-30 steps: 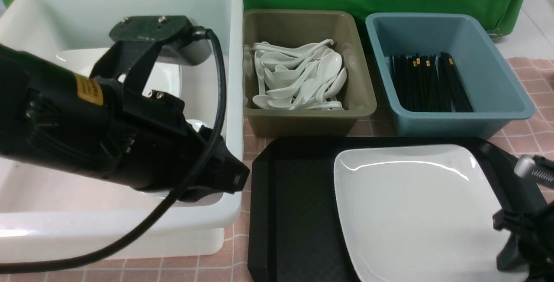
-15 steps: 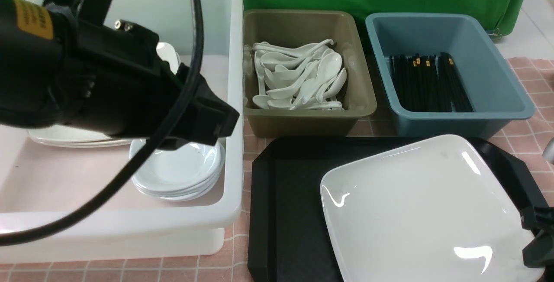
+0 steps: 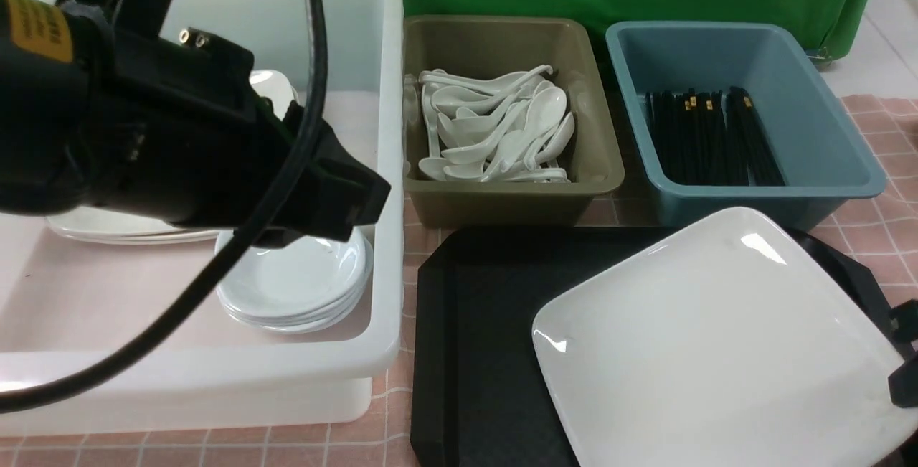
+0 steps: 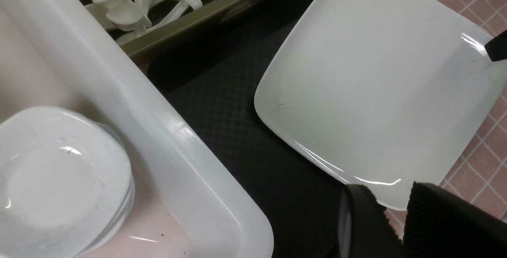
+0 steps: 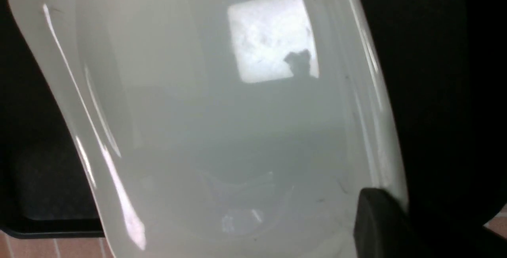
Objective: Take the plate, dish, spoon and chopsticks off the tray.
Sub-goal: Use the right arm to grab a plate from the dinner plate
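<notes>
Right gripper [image 3: 901, 379] clamping right rim of plate [image 3: 710, 338]; plate tilting over tray [image 3: 473, 352], right side raised. Left gripper [image 4: 392, 210] hovering over white tub [image 3: 387, 94], jaws slightly parted, holding nothing.

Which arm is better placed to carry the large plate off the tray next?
Right. The right gripper grips the plate at its edge, with one side raised above the tray. The left gripper hangs empty by the white tub.
</notes>
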You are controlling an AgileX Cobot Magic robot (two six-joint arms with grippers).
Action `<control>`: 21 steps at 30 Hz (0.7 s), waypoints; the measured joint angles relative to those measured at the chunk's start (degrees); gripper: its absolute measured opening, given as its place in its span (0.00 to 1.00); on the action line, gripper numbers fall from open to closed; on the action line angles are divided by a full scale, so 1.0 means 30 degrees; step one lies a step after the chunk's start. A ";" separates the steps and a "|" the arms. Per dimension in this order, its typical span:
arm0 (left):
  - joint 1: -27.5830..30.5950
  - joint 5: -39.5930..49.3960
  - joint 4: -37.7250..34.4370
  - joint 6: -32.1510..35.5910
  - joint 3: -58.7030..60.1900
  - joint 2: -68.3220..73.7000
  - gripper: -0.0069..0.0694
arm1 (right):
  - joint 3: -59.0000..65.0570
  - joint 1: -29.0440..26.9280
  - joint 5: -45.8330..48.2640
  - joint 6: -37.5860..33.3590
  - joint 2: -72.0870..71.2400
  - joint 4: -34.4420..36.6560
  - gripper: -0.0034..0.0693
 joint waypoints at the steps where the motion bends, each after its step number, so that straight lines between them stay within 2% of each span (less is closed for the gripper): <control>1: 0.0000 0.0218 0.0045 0.0000 0.0000 -0.0006 0.28 | -0.0280 0.0000 0.0226 0.0018 0.0000 0.0000 0.18; 10: 0.0000 0.1282 0.2082 -0.0905 0.0000 -0.0006 0.14 | -0.2573 0.0000 0.1954 0.0145 0.0017 -0.0320 0.17; 14: 0.0000 0.1337 0.2606 -0.1005 0.0000 -0.0006 0.12 | -0.3432 -0.0303 0.2886 0.0264 0.0017 -0.0150 0.17; 21: 0.0000 0.1488 0.4051 -0.1346 0.0000 -0.0006 0.11 | -0.4561 -0.2894 0.4098 -0.1111 0.0017 0.1648 0.17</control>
